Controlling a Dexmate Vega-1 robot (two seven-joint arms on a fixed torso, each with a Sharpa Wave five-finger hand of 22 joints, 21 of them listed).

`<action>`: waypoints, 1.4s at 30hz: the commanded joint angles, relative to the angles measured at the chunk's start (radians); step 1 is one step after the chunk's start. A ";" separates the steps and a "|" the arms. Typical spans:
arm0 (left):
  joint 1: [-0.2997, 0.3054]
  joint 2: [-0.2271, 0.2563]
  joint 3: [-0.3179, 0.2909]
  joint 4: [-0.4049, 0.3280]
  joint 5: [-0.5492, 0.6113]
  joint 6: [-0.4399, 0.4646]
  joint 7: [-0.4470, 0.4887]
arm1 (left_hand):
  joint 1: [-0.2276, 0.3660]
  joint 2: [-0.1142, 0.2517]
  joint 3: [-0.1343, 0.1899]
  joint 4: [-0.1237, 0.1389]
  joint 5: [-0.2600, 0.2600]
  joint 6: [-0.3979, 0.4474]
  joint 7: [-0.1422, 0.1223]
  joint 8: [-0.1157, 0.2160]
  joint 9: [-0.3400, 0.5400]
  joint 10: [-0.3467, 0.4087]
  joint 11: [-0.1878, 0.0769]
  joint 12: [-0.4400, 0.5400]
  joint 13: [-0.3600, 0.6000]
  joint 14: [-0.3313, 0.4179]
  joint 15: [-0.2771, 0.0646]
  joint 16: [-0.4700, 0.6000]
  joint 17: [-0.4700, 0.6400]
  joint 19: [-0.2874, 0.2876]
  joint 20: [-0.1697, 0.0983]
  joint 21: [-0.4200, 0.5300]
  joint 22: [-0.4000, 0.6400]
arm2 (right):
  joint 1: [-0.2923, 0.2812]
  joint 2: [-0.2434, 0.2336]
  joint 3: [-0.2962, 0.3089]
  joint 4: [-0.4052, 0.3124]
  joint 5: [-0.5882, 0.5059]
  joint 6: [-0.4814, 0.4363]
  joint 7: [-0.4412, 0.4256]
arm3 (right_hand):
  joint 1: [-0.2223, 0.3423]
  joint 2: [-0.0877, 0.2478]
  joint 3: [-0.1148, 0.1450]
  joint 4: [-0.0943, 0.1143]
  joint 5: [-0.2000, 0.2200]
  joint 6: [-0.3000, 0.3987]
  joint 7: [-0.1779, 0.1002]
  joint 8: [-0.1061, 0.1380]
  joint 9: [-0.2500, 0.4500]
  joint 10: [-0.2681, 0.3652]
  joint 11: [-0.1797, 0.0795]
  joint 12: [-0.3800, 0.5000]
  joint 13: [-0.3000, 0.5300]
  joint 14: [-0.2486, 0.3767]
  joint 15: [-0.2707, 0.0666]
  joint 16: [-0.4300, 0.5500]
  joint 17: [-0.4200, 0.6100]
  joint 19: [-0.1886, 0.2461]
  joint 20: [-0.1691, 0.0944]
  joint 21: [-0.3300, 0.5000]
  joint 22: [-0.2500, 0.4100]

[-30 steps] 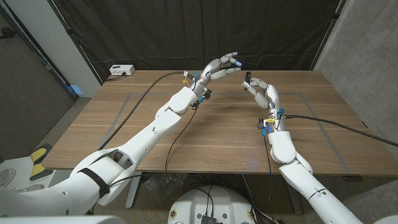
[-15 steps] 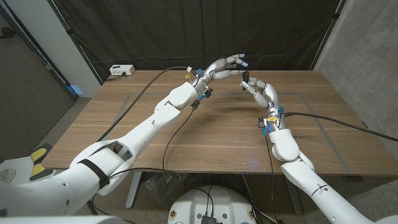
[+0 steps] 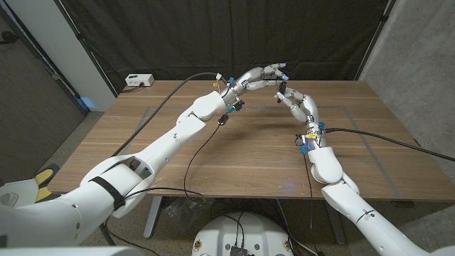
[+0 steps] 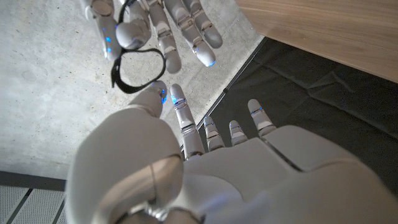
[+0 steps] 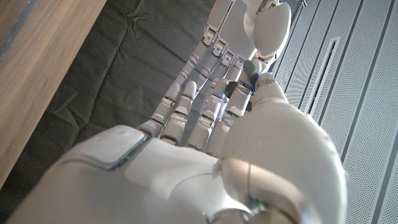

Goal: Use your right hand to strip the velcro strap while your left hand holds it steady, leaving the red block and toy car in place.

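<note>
While both hands hover above the desk point(image 3: 234, 153), only the right hand point(image 3: 295, 102) pinches the black velcro strap point(image 4: 134, 65) loop between them; no readable writing.

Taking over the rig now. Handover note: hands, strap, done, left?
Left hand: raised over the table's far side, thumb tip at the lower end of the velcro strap; hand still open.
Right hand: raised opposite, fingertips almost meeting the left's, holds the strap's upper end at its thumb.
Strap: black loop hanging in the air between the two hands.
Done: strap picked up, both hands on station.
Left: secure the left hold, then peel the strap open with the right.
</note>
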 commanded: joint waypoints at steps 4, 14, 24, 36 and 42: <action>0.034 -0.004 -0.031 -0.005 -0.092 -0.028 -0.034 | -0.054 0.052 0.002 0.045 -0.018 -0.030 0.064 -0.054 0.004 0.002 0.018 0.000 0.005 -0.029 -0.004 0.000 0.010 -0.159 0.010 -0.024 0.006 | 0.012 0.007 0.001 0.015 0.013 -0.009 0.001 | 0.008 0.011 -0.003 -0.005 0.005 0.004 0.009 0.010 0.008 0.004 0.000 0.007 0.006 0.001 -0.169 0.011 0.001 0.011 -0.098 0.009 0.005; 0.022 0.001 -0.033 0.021 -0.094 -0.064 -0.061 | -0.153 -0.022 -0.067 0.078 -0.013 -0.063 0.091 -0.115 0.010 -0.032 0.041 -0.011 0.009 -0.073 0.005 -0.009 0.006 -0.207 0.018 -0.049 0.008 | 0.012 0.018 0.003 0.005 -0.005 -0.025 -0.008 | 0.012 0.012 -0.005 -0.007 0.005 0.004 0.010 0.013 0.012 0.005 0.000 0.009 0.010 0.003 -0.170 0.013 0.000 0.012 -0.097 0.012 0.004; 0.028 0.035 -0.027 -0.042 0.068 -0.047 0.081 | 0.044 -0.073 -0.025 -0.076 0.006 -0.017 0.041 -0.137 0.018 -0.006 0.036 -0.001 0.007 -0.004 0.013 0.007 -0.017 -0.096 0.014 -0.025 0.005 | 0.019 0.026 -0.002 0.020 0.002 0.005 -0.006 | 0.017 0.014 -0.007 -0.009 0.004 0.005 0.011 0.016 0.018 0.005 0.000 0.011 0.015 0.008 -0.170 0.017 -0.001 0.012 -0.096 0.015 0.004; 0.035 0.017 -0.022 -0.048 0.139 -0.026 0.194 | 0.030 -0.135 -0.074 -0.057 -0.002 0.027 -0.016 -0.154 0.020 0.034 0.002 0.008 0.007 0.037 0.021 0.011 -0.020 -0.019 0.019 -0.011 0.001 | 0.042 0.009 -0.019 0.012 -0.018 -0.001 0.009 | 0.020 0.013 -0.011 -0.010 0.002 0.005 0.014 0.017 0.020 0.005 0.000 0.012 0.020 0.005 -0.169 0.016 -0.002 0.012 -0.095 0.019 0.003; 0.029 0.004 -0.016 -0.034 0.145 -0.020 0.210 | 0.011 -0.156 -0.096 -0.049 0.008 0.040 -0.033 -0.157 0.020 0.044 -0.009 0.010 0.007 0.040 0.022 0.012 -0.019 -0.013 0.019 -0.014 0.000 | 0.047 0.006 -0.021 0.023 -0.014 0.012 0.009 | 0.021 0.015 -0.013 -0.010 0.002 0.005 0.015 0.016 0.018 0.005 0.000 0.013 0.023 0.006 -0.170 0.017 -0.003 0.013 -0.093 0.021 0.003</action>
